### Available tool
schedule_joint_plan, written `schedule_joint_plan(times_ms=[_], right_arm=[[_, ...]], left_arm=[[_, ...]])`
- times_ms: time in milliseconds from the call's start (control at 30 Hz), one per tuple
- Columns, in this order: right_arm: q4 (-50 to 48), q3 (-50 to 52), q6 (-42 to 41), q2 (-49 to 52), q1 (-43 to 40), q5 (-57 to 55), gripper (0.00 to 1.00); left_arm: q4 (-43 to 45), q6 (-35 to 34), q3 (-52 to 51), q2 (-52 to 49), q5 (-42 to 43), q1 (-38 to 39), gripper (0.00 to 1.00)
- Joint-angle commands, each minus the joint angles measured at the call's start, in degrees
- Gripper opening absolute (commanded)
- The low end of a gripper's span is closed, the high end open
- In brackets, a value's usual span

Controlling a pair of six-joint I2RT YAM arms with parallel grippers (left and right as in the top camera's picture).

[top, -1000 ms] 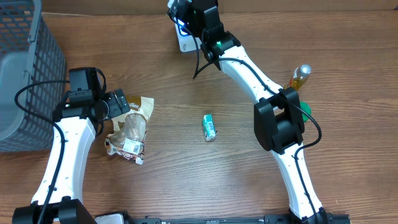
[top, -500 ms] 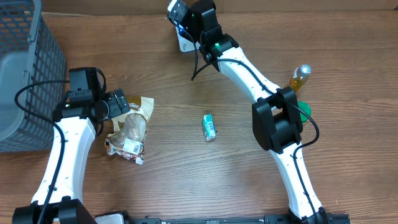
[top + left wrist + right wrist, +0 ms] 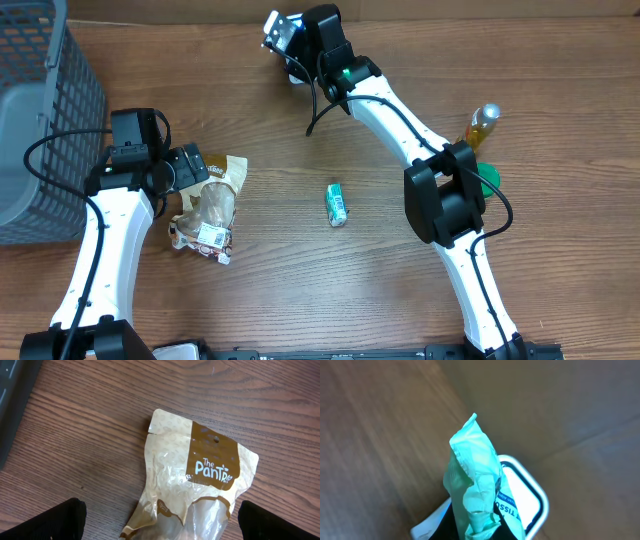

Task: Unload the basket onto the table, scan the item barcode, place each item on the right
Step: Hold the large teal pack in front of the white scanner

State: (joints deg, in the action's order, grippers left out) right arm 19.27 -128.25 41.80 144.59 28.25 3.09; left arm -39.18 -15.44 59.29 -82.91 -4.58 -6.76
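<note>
My right gripper (image 3: 480, 527) is shut on a pale green tissue pack (image 3: 475, 475), holding it up at the table's far edge, where the overhead view shows the gripper (image 3: 287, 38) too. Just behind the pack lies a white scanner (image 3: 532, 502) with a dark rim, mostly hidden under the arm in the overhead view. No barcode shows on the pack. My left gripper (image 3: 165, 527) hangs open over a brown and clear "The Pantry" snack bag (image 3: 200, 475), one dark finger on each side and neither touching it.
A grey mesh basket (image 3: 40, 110) stands at the far left. A small green pack (image 3: 337, 204) lies mid-table. An amber bottle (image 3: 482, 124) and a green object (image 3: 489, 178) sit to the right, by the right arm. The snack bag (image 3: 208, 205) carries a white label.
My right gripper has swung a little left and down with the tissue pack. The left arm and the snack bag have not moved.
</note>
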Motion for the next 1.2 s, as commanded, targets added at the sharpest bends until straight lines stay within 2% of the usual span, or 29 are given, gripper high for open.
schedule_joint_plan(times_ms=[0, 233, 567, 800, 933, 1167], right_arm=[[2.6, 0.0, -1.6, 0.4, 0.3, 3.7, 0.04], [2.6, 0.0, -1.5, 0.4, 0.2, 3.7, 0.04], [-4.9, 0.0, -1.7, 0.2, -0.3, 0.4, 0.04], [-7.8, 0.0, -17.6, -8.3, -0.3, -5.2, 0.04], [0.0, 0.0, -23.9, -17.1, -0.3, -5.4, 0.04], [32.5, 0.0, -35.8, -29.5, -0.9, -5.3, 0.04]], left_arm=[[0.0, 0.5, 1.1, -0.2, -0.3, 0.0, 1.00], [0.0, 0.5, 1.1, -0.2, -0.3, 0.0, 0.99], [0.0, 0.5, 1.1, -0.2, -0.3, 0.0, 1.00], [0.0, 0.5, 1.1, -0.2, -0.3, 0.0, 1.00], [0.0, 0.5, 1.1, -0.2, -0.3, 0.0, 1.00], [0.0, 0.5, 1.1, -0.2, -0.3, 0.0, 1.00]])
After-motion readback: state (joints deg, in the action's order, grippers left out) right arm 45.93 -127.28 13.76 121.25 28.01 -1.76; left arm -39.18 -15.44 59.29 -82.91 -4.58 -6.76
